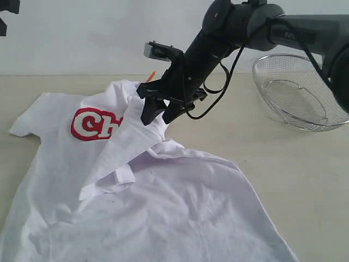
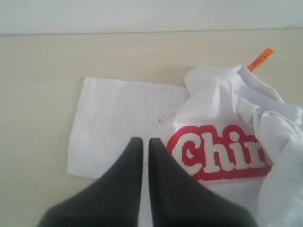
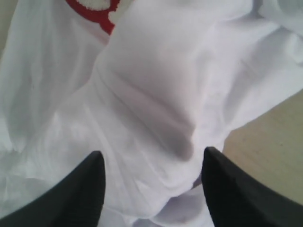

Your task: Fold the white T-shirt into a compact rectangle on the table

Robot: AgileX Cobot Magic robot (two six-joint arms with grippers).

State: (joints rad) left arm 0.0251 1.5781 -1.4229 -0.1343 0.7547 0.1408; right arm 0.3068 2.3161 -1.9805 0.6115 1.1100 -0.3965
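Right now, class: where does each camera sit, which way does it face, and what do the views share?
Exterior: off the arms, facing across the table at the white T-shirt; right arm, open right gripper and mesh basket show.
Left wrist: on the left arm, looking down at a flat sleeve; shut left gripper shows.
Right wrist: on the right arm, close above the bunched T-shirt; its open fingers show.
Shared: the red lettering, in all three.

White T-shirt (image 2: 123,127) chest: red-outlined "Chin" readable, remainder covered.

Beige table (image 1: 305,180) w/ white T-shirt (image 1: 163,218) lying rumpled on it, wire-mesh basket (image 1: 297,90) at right.
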